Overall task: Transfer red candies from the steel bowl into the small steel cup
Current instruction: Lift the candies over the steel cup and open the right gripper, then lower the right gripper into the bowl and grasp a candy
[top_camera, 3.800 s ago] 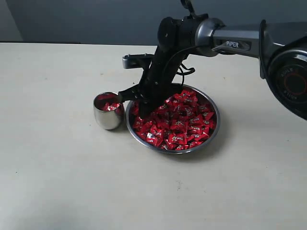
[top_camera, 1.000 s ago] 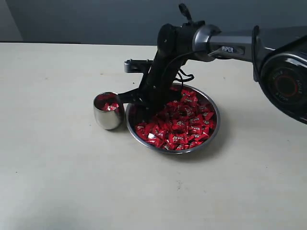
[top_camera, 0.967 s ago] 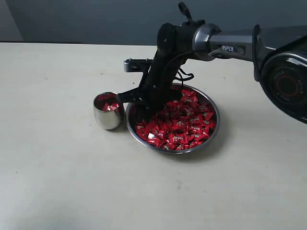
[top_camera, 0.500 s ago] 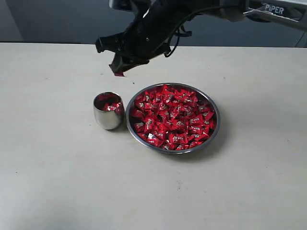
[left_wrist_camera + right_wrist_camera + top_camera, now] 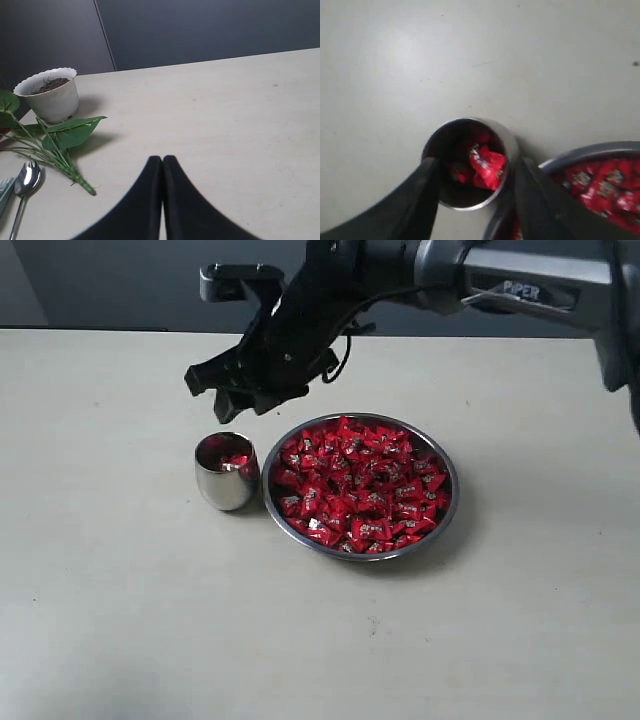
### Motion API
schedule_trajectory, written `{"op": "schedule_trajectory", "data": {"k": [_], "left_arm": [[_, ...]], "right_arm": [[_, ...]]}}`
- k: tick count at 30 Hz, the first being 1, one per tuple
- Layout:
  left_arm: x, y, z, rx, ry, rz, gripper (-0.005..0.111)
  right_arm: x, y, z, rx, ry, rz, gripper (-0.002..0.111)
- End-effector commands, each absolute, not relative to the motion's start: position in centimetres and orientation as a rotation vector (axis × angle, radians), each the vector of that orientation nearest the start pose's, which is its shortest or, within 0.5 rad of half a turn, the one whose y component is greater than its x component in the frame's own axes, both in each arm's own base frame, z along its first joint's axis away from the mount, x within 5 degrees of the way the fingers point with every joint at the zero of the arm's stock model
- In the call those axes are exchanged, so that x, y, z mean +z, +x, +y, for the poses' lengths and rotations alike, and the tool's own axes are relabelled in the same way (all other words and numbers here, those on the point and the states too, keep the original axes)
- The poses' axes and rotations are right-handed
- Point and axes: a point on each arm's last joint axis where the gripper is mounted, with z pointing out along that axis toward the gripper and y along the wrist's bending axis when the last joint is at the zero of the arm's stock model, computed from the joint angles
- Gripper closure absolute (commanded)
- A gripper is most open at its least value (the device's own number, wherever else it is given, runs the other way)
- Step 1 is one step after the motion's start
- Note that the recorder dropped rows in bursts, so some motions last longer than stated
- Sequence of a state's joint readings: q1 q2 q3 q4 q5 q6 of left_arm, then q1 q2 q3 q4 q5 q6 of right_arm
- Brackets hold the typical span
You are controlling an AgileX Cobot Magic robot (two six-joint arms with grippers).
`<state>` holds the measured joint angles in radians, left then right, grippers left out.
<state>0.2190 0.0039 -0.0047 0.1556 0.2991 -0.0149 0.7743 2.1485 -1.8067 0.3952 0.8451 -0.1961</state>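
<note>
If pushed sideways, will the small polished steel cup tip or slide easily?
Likely slippery: the small polished steel cup has a mirror-like bulging wall. Probably light and tippable: it is narrow, with few red-wrapped candies inside.

Oblique exterior overview; right wrist close above the shared small steel cup (image 5: 468,120).

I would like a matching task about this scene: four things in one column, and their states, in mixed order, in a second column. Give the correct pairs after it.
Column one:
1. small steel cup
2. steel bowl
3. right claw
4. left claw

Column two:
A. shut, tips together
B. piled full of red candies
C. open, above the small steel cup
D. only a few red candies inside

Pairs: 1-D, 2-B, 3-C, 4-A.
</note>
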Motion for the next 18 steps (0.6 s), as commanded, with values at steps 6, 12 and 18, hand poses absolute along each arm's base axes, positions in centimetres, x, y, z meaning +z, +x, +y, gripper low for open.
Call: {"op": "schedule_trajectory", "data": {"k": [6,12,18], "left_arm": [[18.7,5.2,1.6,0.295,-0.107,1.774,0.106],[18.7,5.2,1.6,0.295,-0.107,1.774,0.106],[18.7,5.2,1.6,0.295,-0.107,1.774,0.106]], "right_arm": [[21.6,31.6,31.9,0.286,-1.188,2.66,0.062],[17.0,30.1,30.8,0.3,-1.165,2.754,0.056],[14.0,29.8,31.1,0.354,-1.116,2.827,0.056]]}}
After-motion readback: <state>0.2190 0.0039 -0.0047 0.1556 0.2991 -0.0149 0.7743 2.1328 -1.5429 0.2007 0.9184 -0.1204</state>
